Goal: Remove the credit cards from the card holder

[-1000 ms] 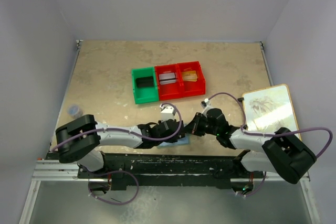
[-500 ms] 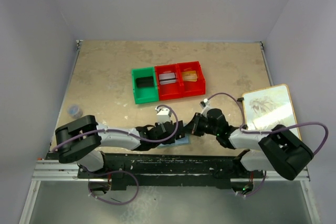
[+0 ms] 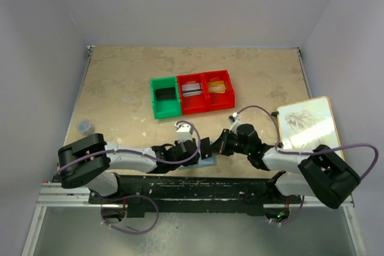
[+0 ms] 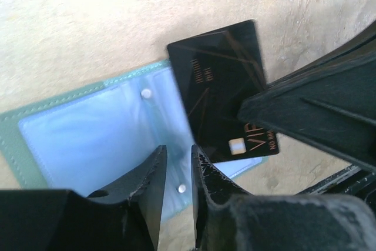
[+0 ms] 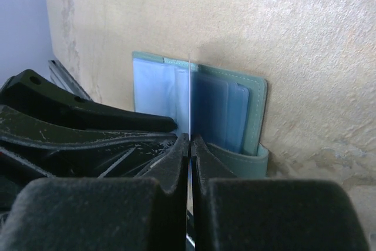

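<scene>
The light blue card holder lies open and flat on the table near the front edge. A black credit card stands tilted over its right panel, and my right gripper is shut on it. In the right wrist view that card shows edge-on as a thin line above the holder. My left gripper hovers low over the holder's near edge, its jaws a narrow gap apart with nothing between them. In the top view the left gripper and the right gripper almost meet.
A green bin and a double red bin holding cards sit mid-table behind the grippers. A framed picture board lies at the right edge. A small clear round object rests at the left edge.
My left arm has drawn slightly left and its wrist has turned, leaving more of the card holder's corner showing. The right gripper has stayed in place, shut on the card.
</scene>
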Available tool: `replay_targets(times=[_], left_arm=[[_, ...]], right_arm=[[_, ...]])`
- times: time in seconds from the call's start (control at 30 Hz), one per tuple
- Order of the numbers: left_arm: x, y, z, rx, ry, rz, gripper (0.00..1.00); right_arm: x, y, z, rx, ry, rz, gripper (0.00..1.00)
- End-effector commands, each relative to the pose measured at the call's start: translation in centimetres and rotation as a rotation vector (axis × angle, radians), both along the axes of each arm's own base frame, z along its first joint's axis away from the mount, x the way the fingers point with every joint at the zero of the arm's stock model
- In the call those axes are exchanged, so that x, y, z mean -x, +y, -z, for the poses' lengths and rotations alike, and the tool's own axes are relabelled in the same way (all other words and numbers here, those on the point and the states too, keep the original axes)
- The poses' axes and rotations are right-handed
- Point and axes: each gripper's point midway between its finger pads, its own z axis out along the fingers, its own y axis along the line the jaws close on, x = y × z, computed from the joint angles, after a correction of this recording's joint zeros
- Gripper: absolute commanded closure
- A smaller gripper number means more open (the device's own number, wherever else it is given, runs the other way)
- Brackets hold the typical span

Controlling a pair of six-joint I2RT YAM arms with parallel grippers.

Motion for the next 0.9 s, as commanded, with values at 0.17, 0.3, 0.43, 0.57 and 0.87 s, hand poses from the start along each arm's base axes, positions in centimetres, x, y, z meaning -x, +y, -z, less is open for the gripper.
replay_targets(times=[0.17,0.3,0.43,0.57,0.87], left_arm=[[-1.3,3.7,-4.8,0.035,-0.134,-0.112,0.69],[-1.2,3.5,-6.6,0.061,-0.149,-0.088,0.64],[-2.0,4.8,-7.9,-0.006,-0.189,-0.115,0.6],[-2.7,6.1,-10.1,-0.088,-0.232,-0.125,0.57],[-5.7,14.2,-12.9,-0.196,-0.178,-0.315,0.39]], right_arm=[[-1.8,-1.5,-5.3,0.005,-0.256,0.056,1.0],[-2.2,-1.5,-8.6,-0.031,-0.413,0.034,1.0],[-2.6,-1.5,-11.4,-0.033,-0.551,0.007,1.0],[-2.6,-1.4,-13.6,-0.042,-0.655,-0.021,1.0],[-2.3,0.7,-15.5,0.001,-0.766,-0.117,1.0]])
